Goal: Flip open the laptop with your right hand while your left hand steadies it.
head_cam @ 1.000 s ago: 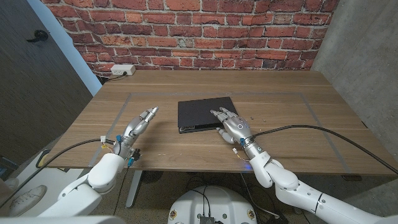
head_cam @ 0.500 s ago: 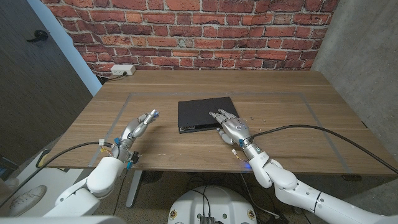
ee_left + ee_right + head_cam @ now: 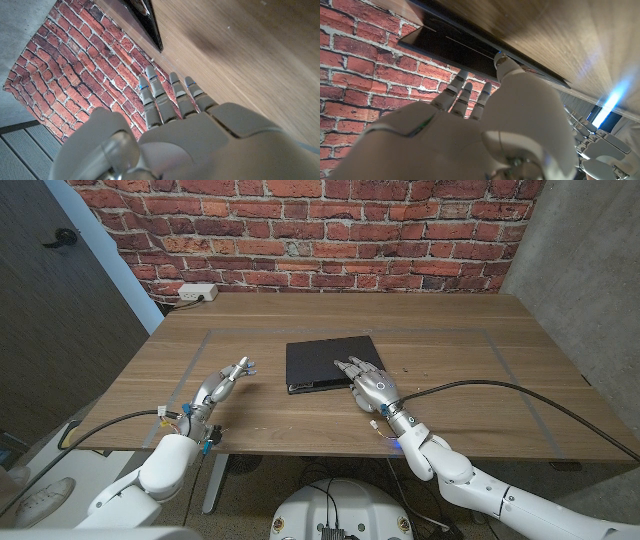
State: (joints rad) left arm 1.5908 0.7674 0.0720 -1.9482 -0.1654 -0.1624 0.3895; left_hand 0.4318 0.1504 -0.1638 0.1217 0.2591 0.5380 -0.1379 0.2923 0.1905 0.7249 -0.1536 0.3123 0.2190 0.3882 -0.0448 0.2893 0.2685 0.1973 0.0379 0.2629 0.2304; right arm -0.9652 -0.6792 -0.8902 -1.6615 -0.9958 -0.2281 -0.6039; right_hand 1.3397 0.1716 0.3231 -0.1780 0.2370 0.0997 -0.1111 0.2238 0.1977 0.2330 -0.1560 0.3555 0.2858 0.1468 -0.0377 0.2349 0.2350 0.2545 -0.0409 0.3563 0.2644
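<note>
Black laptop lying flat mid-bench, lid slightly open, front edge toward the robot. Right hand over the laptop's near right corner, fingers spread narrowly across the lid, holding nothing; from the right wrist view, one fingertip at the laptop's front edge, though contact there cannot be told for sure. Left hand well apart from the laptop on its left side, above bare wood, fingers straight and close together, holding nothing, pointing toward the laptop's near left corner.

Around it: wooden bench with faint taped lines forming a rectangle about the work area. White power strip at the far left corner against the red brick wall. Black cable running across the bench's right side to the right arm. Grey concrete wall on the right, dark door on the left.

Open wood on all sides of the laptop; widest stretch to its right.

No readable writing or brand on the laptop or strip.
</note>
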